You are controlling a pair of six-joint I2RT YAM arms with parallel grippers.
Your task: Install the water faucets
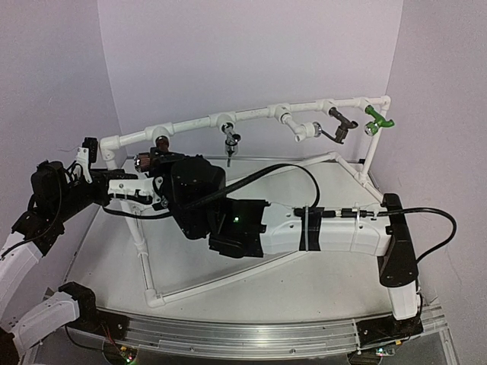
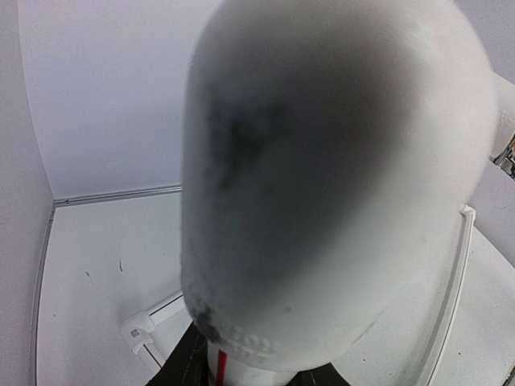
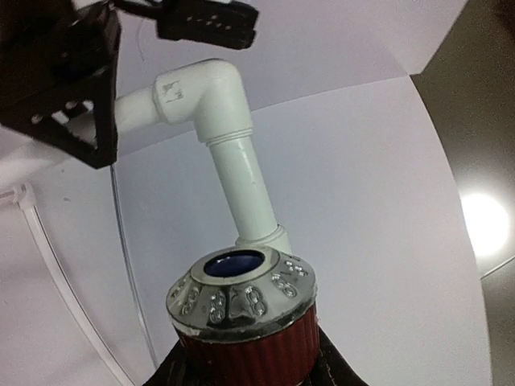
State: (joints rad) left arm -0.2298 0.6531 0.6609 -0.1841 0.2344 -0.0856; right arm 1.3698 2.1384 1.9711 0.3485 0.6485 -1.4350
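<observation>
Jaws of the right gripper (image 3: 245, 363) clamp the dark red ribbed faucet (image 3: 241, 310). Its chrome rim and blue centre sit just beside a white pipe stub under an elbow (image 3: 211, 95), near the left end of the PVC pipe frame (image 1: 251, 115). The left gripper (image 2: 248, 371) is clenched on that frame's pipe. Along the top rail sit the chrome faucet (image 1: 230, 141), white faucet (image 1: 305, 131), dark bronze faucet (image 1: 340, 126) and green faucet (image 1: 378, 122).
</observation>
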